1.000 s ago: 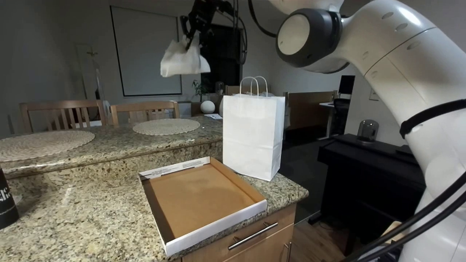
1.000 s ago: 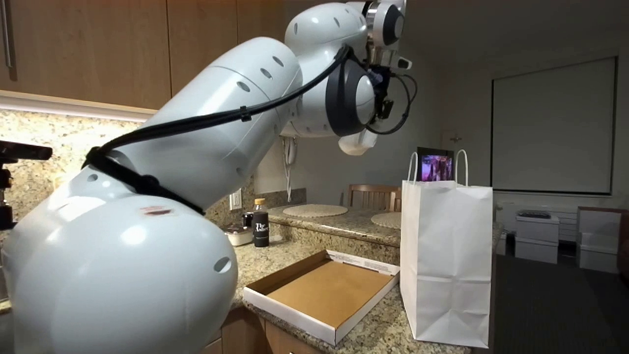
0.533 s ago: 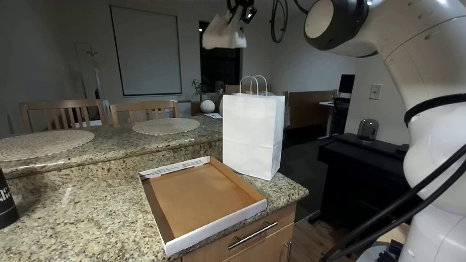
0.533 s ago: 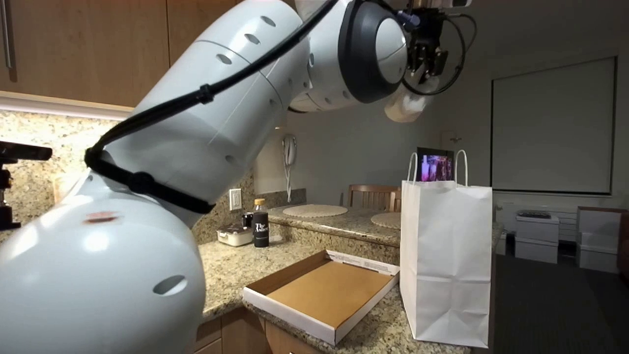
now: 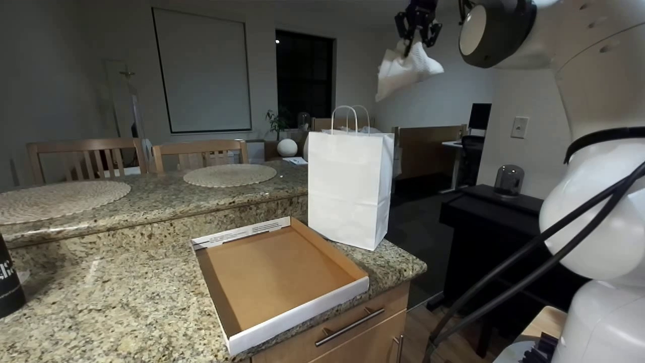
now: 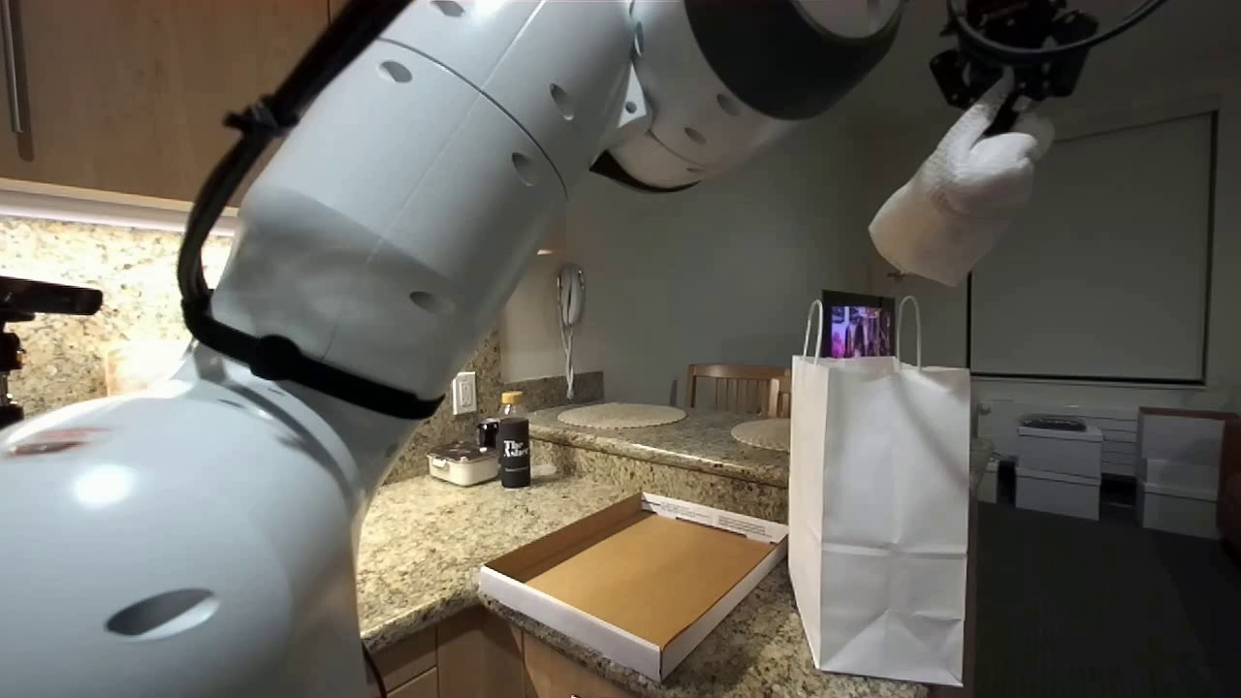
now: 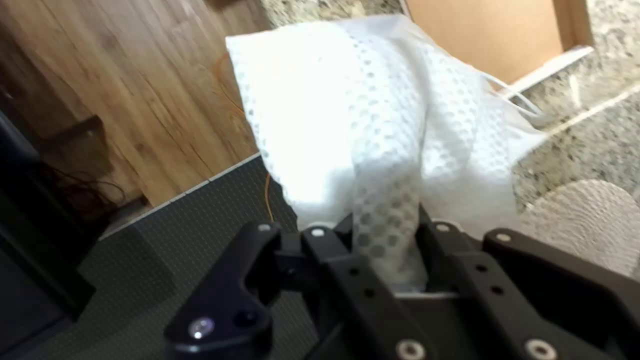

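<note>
Gripper (image 7: 385,227) is clenched on a white embossed paper towel (image 6: 955,208), bunched between its pads. Towel's in the air, upper right in both exterior views, hanging below the fingertips. Single robot arm (image 6: 417,213), so no nearer-hand question.

Key relation: white paper bag (image 5: 347,189) stands upright on the granite counter (image 5: 126,302), lower than the towel and offset toward frame left in both exterior views. Widths partly overlap, no contact. Can't judge the depth offset. Wrist view: towel fans toward the top of the frame, apparently masking most of the bag.

Towel's long axis slants; loose end points lower left in both exterior views. Cardboard tray (image 5: 279,277) sits just left of the bag.
</note>
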Robot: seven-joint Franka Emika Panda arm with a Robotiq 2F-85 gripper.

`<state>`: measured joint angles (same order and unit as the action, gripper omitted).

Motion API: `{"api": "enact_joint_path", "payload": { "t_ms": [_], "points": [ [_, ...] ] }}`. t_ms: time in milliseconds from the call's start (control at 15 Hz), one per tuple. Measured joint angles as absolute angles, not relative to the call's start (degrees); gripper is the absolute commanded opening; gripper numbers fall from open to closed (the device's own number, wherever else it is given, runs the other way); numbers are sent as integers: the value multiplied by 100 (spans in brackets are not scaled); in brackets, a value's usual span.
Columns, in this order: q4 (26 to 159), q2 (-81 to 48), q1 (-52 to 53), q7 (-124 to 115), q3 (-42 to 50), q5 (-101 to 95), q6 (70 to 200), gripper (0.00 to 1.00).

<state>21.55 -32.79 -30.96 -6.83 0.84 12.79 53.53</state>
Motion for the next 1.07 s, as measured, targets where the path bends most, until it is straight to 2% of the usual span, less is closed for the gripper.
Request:
{"api": "enact_joint_path", "payload": {
  "t_ms": [267,600,1067],
  "points": [
    [2132,-3645,-3133,565,364,645,4742,9],
    [2099,-3799,-3036,1183,97,901,5460,9],
    [2027,-3735,-2871,1763,-277,1158,5535,8]
  ]
}}
